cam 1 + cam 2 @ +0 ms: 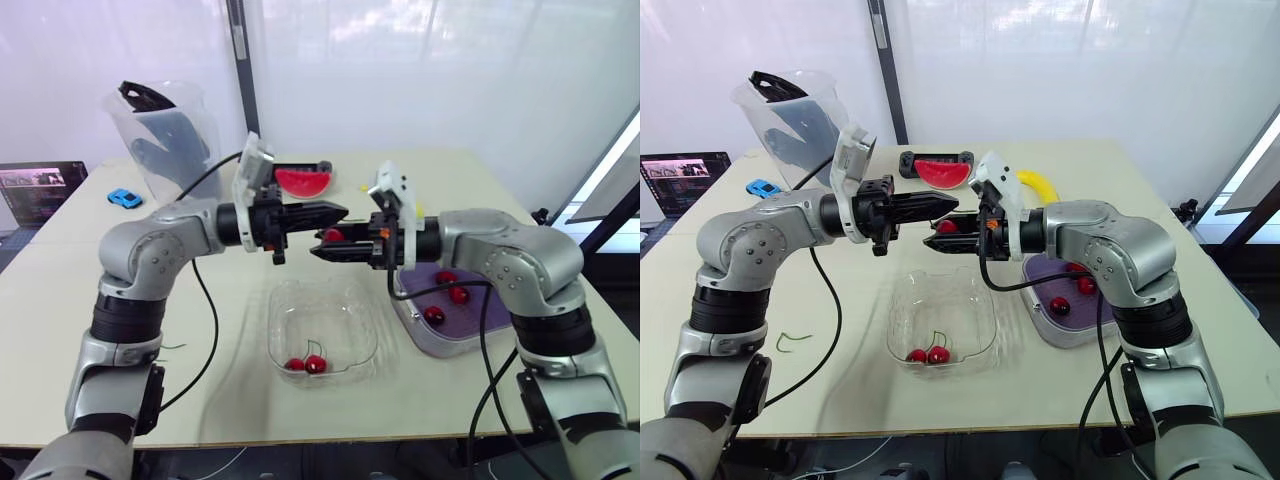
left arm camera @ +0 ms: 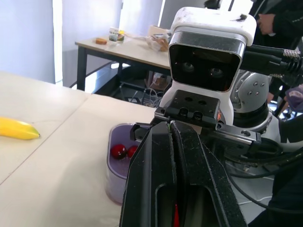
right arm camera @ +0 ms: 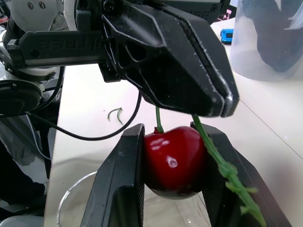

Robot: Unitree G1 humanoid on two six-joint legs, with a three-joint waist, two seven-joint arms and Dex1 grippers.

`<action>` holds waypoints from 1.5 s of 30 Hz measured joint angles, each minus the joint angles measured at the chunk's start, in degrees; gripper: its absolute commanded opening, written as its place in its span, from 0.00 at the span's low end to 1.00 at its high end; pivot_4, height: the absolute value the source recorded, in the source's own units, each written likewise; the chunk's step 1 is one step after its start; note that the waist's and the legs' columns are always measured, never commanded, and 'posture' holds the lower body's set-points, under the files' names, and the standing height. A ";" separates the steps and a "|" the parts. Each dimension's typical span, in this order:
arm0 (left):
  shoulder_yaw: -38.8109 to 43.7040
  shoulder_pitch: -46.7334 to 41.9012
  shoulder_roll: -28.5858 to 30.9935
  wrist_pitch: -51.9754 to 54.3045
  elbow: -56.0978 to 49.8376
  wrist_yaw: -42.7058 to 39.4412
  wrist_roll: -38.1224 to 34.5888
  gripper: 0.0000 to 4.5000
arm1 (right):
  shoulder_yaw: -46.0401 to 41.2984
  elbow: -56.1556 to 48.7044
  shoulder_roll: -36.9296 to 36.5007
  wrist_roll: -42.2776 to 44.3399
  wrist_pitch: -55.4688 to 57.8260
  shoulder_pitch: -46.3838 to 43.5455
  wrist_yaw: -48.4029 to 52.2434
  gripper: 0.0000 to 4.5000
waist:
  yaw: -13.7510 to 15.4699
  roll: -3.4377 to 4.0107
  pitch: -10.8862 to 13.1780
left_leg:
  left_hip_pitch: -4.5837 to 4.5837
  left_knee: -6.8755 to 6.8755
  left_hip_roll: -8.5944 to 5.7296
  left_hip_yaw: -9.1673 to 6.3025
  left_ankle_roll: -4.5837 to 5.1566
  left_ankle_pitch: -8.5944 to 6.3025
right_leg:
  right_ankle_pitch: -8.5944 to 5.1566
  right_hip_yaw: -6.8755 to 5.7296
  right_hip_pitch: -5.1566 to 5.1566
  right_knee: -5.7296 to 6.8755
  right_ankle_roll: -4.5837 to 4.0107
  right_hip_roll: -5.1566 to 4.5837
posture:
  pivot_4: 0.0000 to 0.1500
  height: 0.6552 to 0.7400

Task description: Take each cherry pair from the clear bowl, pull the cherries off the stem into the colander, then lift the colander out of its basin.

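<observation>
- The right fingers (image 1: 322,243) are clamping a red cherry (image 3: 173,161), one finger pressing on each side of the fruit, closed only as far as it allows.
- The left fingers (image 1: 338,212) are pressing fully together and pinching the green stem (image 3: 221,161) just above that cherry. The rest of the stem is trailing down past one of the right fingers.
- The two sets of fingers are meeting tip to tip, the left tips sitting just above the right tips, and both are hanging in the air over the counter (image 1: 250,400).
- The clear bowl (image 1: 300,305) is sitting directly beneath the meeting fingertips, well below them. One cherry pair (image 1: 305,364) is lying in it on the side nearest the robot.
- The purple colander (image 1: 480,315) is resting in its basin (image 1: 430,348) just beside the bowl, below and behind the right fingers. Three loose cherries (image 1: 459,295) are lying in it.
</observation>
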 measured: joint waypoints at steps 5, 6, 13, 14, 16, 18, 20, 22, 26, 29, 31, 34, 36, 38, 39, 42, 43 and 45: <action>-0.04 0.00 -0.11 0.00 0.03 0.04 0.48 0.00 | -0.01 -0.64 -1.31 0.00 -0.17 0.49 0.30 0.25 | 0.01 0.00 0.00 | 0.00 0.00 0.00 0.00 0.02 -0.01 | 0.00 0.00 0.00 0.00 0.00 0.00 | 1.00 1.00; -0.20 0.00 -0.13 0.00 0.15 0.02 0.58 0.00 | -0.03 -0.77 -1.84 0.00 -0.22 0.79 0.40 0.25 | 0.02 0.00 0.00 | 0.00 0.00 0.00 0.00 0.02 -0.01 | 0.00 0.00 0.00 0.00 0.00 0.00 | 1.00 1.00; -1.26 0.00 -0.76 0.00 0.96 0.03 0.74 0.00 | 0.25 -1.06 -4.44 -0.84 -0.30 1.97 0.88 0.25 | 0.02 0.00 0.00 | 0.00 0.00 0.00 0.00 0.06 -0.03 | 0.00 0.00 0.00 0.00 0.00 0.00 | 1.00 1.00; -1.27 0.00 -0.81 0.00 0.96 0.04 0.74 0.00 | 0.27 -1.08 -4.44 -0.89 -0.11 2.02 0.86 0.25 | -0.01 0.00 0.00 | 0.00 -0.01 0.00 0.00 0.06 -0.04 | 0.00 0.00 0.00 0.00 0.00 0.01 | 1.00 1.00; -1.32 0.00 -1.07 0.00 0.99 0.06 0.78 0.00 | 0.27 -1.08 -4.48 -0.91 0.19 2.06 0.83 0.25 | -0.01 0.00 0.00 | 0.00 -0.01 0.01 0.00 0.06 -0.04 | 0.00 0.00 -0.02 0.00 0.00 0.02 | 1.00 1.00; -1.42 0.00 -1.20 0.00 1.00 0.11 1.01 0.00 | 0.29 -1.13 -5.00 -0.95 0.39 2.13 0.84 0.25 | 0.02 0.00 0.00 | 0.00 -0.01 0.01 0.00 0.06 -0.04 | 0.00 0.00 -0.01 0.00 0.00 0.01 | 1.00 1.00; -1.89 0.02 -1.20 0.00 1.02 0.14 1.26 0.00 | 0.31 -1.23 -6.13 -1.05 0.46 2.30 0.84 0.25 | 0.09 0.00 0.00 | 0.00 -0.01 0.00 0.00 0.07 -0.04 | 0.00 0.00 0.01 -0.01 0.00 0.00 | 1.00 1.00; -1.90 0.03 -1.20 0.00 1.03 0.13 1.41 0.00 | 0.31 -1.44 -6.28 -1.06 0.60 2.40 0.77 0.25 | 0.07 0.00 0.00 | 0.00 0.00 0.00 0.00 0.07 -0.04 | 0.00 0.00 0.01 -0.02 0.00 0.00 | 1.00 1.00; -0.57 -0.21 -1.11 -0.36 1.01 0.13 1.36 0.00 | 1.51 -0.89 -8.04 -2.13 2.04 4.58 0.83 0.25 | 0.06 0.00 0.00 | 0.00 -0.01 0.00 0.01 0.08 -0.05 | 0.00 0.00 0.01 -0.02 0.00 0.00 | 1.00 1.00; -0.17 -0.35 -1.04 -0.42 1.00 0.11 1.36 0.00 | 1.63 -0.43 -8.51 -2.27 2.18 5.12 0.93 0.25 | 0.06 0.00 0.00 | 0.00 -0.01 0.00 0.01 0.08 -0.05 | 0.00 0.01 0.00 -0.02 0.00 0.01 | 1.00 1.00; -0.18 -0.37 -1.06 -0.41 1.00 0.10 1.36 0.00 | 1.62 -0.30 -8.90 -2.33 2.16 5.12 1.08 0.25 | 0.05 0.00 0.00 | 0.00 -0.01 0.01 0.01 0.08 -0.05 | 0.00 0.01 0.00 -0.02 0.00 0.01 | 1.00 1.00; -0.17 -0.39 -1.07 -0.41 1.00 0.10 1.37 0.00 | 1.10 0.13 -10.90 -2.53 2.03 5.12 1.98 0.25 | 0.08 0.00 0.00 | 0.00 -0.01 0.00 0.01 0.08 -0.05 | 0.00 0.01 0.01 -0.02 0.00 0.01 | 1.00 1.00; -0.16 -0.39 -1.04 -0.41 0.98 0.12 1.37 0.00 | 0.61 0.83 -14.05 -2.96 1.49 5.12 3.43 0.25 | 0.27 0.00 0.00 | 0.00 0.00 -0.02 0.01 0.08 -0.05 | 0.00 0.00 0.03 -0.03 0.00 -0.02 | 1.00 1.00; -0.14 -0.37 -1.04 -0.42 0.87 0.14 1.37 0.00 | 0.05 2.38 -19.09 -4.55 -0.60 5.08 5.90 0.25 | 0.43 0.00 0.01 | -0.02 0.00 -0.06 0.03 0.09 -0.05 | 0.00 0.00 0.03 -0.05 0.00 -0.06 | 1.00 1.00; -0.06 -0.32 -0.87 -0.42 0.86 0.16 1.37 0.00 | -0.06 3.28 -21.59 -5.75 -1.72 5.04 6.94 0.25 | 0.46 -0.01 0.01 | -0.02 0.00 -0.05 0.03 0.09 -0.05 | 0.00 0.00 0.04 -0.06 0.00 -0.05 | 1.00 1.00; 0.31 0.29 -0.51 -0.84 0.69 0.34 1.46 0.00 | 0.49 7.66 -30.35 -11.92 -7.32 5.05 10.72 0.25 | 0.38 -0.01 0.01 | -0.02 0.00 -0.05 0.06 0.12 -0.07 | 0.00 0.00 0.03 -0.08 0.01 -0.03 | 1.00 1.00; 0.32 0.60 -0.53 -1.25 0.64 0.40 1.64 0.00 | 0.82 8.88 -32.01 -13.84 -8.97 5.42 11.79 0.25 | 0.29 -0.01 0.01 | -0.01 -0.01 -0.03 0.06 0.12 -0.07 | 0.00 0.00 0.04 -0.08 0.01 0.00 | 1.00 1.00; 0.31 0.96 -0.69 -1.75 0.59 0.57 1.86 0.00 | 2.19 11.01 -33.48 -16.91 -11.80 7.48 13.80 0.25 | -0.04 -0.01 0.01 | 0.01 -0.01 0.00 0.08 0.12 -0.07 | 0.00 0.02 0.04 -0.08 0.00 0.06 | 1.00 1.00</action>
